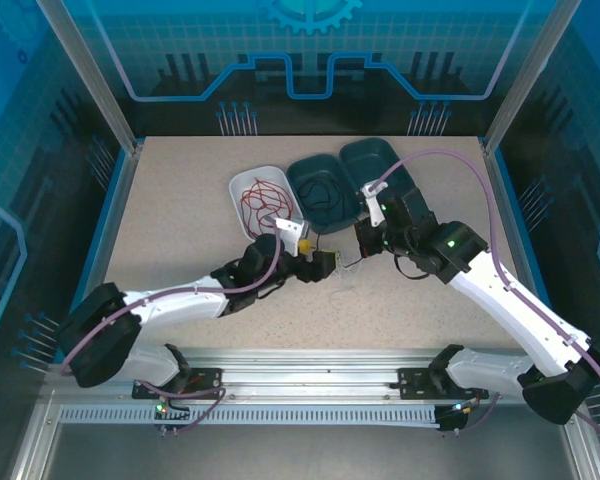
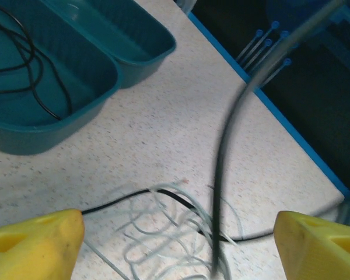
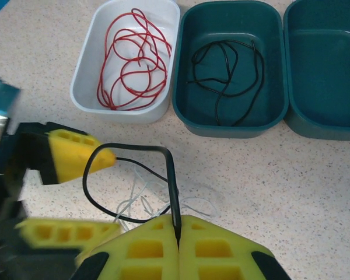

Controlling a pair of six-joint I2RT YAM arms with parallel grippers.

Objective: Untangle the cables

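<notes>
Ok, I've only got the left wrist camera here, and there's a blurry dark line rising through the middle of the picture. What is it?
Observer: It's a black cable, pinched in the shut right tool and arching up off the table.
Operator: Has any other colour been sorted into a tray?
Observer: Yes, a red cable lies coiled in a white tray, right next to the teal tray.
</notes>
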